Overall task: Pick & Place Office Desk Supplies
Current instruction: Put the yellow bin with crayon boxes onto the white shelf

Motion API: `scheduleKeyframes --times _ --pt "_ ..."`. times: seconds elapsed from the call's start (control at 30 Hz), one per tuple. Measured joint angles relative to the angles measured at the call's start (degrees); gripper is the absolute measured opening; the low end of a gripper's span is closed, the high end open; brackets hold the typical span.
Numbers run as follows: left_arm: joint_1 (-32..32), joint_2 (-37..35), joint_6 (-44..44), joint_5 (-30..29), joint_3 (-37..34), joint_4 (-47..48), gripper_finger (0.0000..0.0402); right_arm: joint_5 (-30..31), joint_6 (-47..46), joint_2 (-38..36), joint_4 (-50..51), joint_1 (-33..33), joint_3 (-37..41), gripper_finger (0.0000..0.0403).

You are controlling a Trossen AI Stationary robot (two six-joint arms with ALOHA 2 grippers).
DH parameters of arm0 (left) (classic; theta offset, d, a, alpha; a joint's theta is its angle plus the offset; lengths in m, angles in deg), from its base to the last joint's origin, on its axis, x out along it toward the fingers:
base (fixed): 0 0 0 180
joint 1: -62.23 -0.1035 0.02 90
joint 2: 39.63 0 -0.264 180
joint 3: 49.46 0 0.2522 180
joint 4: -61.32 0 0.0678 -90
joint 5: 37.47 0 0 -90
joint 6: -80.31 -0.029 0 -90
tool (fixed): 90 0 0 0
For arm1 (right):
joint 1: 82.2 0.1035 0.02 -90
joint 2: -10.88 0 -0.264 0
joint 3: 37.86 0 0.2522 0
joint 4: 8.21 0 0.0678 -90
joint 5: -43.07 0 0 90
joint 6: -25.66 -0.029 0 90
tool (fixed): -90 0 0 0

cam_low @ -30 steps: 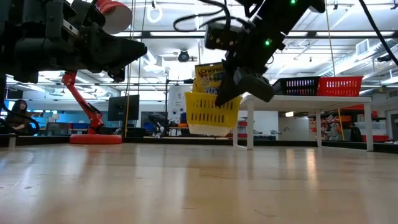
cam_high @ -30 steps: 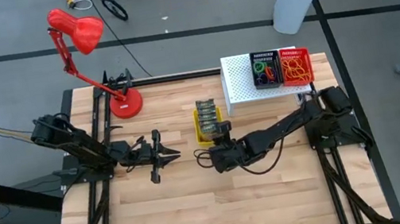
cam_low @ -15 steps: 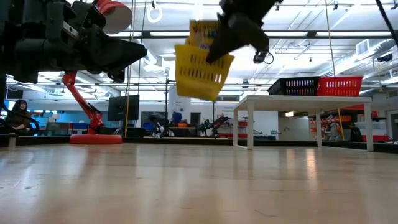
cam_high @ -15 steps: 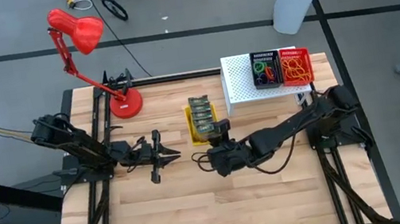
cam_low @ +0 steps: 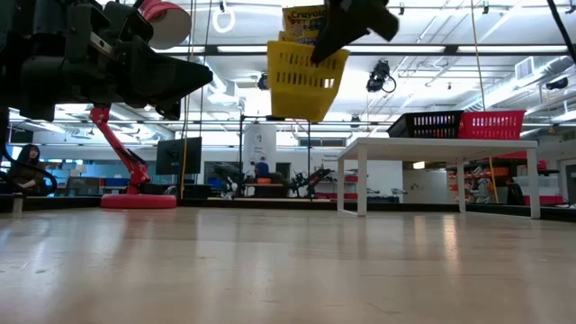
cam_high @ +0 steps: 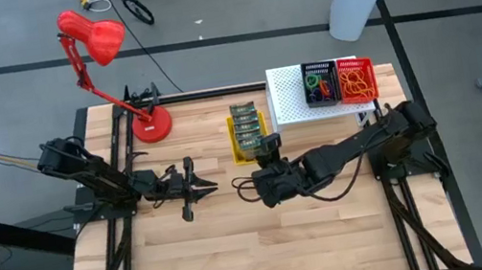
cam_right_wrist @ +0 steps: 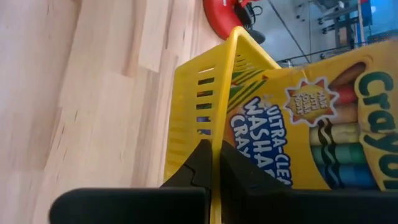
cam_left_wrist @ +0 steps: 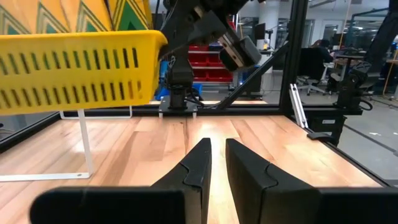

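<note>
A yellow slotted basket (cam_high: 243,157) holding several yellow-and-green crayon boxes (cam_high: 245,125) hangs in the air above the table's middle. In the low view the basket (cam_low: 304,81) is high up, with a crayon box (cam_low: 306,18) sticking out of its top. My right gripper (cam_high: 269,146) is shut on the basket's near end. My left gripper (cam_high: 199,188) waits to the left of it, above the table, its fingers a narrow gap apart (cam_left_wrist: 217,155), holding nothing. The left wrist view shows the basket (cam_left_wrist: 74,74) ahead and above. My right gripper (cam_right_wrist: 216,158) pinches the basket's short end wall at its top rim (cam_right_wrist: 221,93), one finger inside beside a crayon box (cam_right_wrist: 292,130) and one outside. The fingers come from the table's near side. The basket is lifted clear and hangs slightly tilted.
A white perforated riser (cam_high: 289,98) stands at the far right, carrying a black basket (cam_high: 318,82) and a red basket (cam_high: 355,78) of small supplies. The red desk lamp's base (cam_high: 152,127) sits at far left. Bare wood lies along the near half (cam_high: 269,247).
My right gripper has risen, carrying the basket from just above the table to well over the height of the riser's top, and shifted toward the far edge. The basket tipped on the way and now hangs closer to level.
</note>
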Motion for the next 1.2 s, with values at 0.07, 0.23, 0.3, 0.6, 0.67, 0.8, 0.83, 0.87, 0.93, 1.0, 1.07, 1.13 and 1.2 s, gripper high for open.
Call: scheduleKeyframes --times 0.07,0.23,0.3,0.6,0.67,0.8,0.83,0.87,0.93,1.0,1.07,1.13,1.2 --pt "0.00 0.00 0.02 0.02 0.00 0.01 0.0053 -0.03 -0.64 -0.80 2.33 0.01 0.00 0.0010" --pt "0.00 0.00 0.04 -0.01 0.00 0.37 0.0053 0.78 -2.48 -3.62 7.19 -0.31 0.00 0.0010" --pt "0.00 0.00 0.04 0.02 0.00 0.31 0.0053 0.65 -2.79 -5.12 7.80 -0.86 0.75 0.0010" --pt "0.04 0.00 0.02 0.02 0.00 0.36 0.0053 -2.73 -2.30 -12.48 7.35 -7.46 10.67 0.0009" --pt "0.04 0.00 0.02 0.02 0.00 0.36 0.0053 -3.39 -1.68 -14.21 5.84 -9.11 12.70 0.0009" --pt "0.04 0.00 0.02 0.02 0.00 0.36 0.0053 -3.65 2.39 -17.23 3.42 -11.75 16.76 0.0009" --pt "0.04 0.00 0.02 0.02 0.00 0.36 0.0053 -4.26 3.83 -18.10 2.25 -12.58 17.92 0.0009" --pt "0.04 0.00 0.02 0.02 0.00 0.36 0.0053 -5.40 5.24 -18.89 1.20 -13.40 19.00 0.0009" --pt "0.04 0.00 0.02 0.02 0.00 0.36 0.0053 -7.28 7.30 -20.13 -0.35 -15.26 20.88 0.0009" --pt "0.04 0.00 0.02 0.02 0.00 0.36 0.0053 -8.55 8.81 -20.76 -0.65 -17.03 22.30 0.0009" --pt "0.04 0.00 0.02 0.02 0.00 0.37 0.0053 -8.93 10.17 -21.36 -0.69 -18.58 23.41 0.0009" --pt "0.04 0.00 0.02 0.02 0.00 0.38 0.0053 -8.88 10.50 -21.77 -0.98 -20.13 23.77 0.0009" --pt "0.04 0.00 0.02 0.02 0.00 0.36 0.0053 -8.92 10.71 -21.92 -0.79 -21.38 23.94 0.0009"
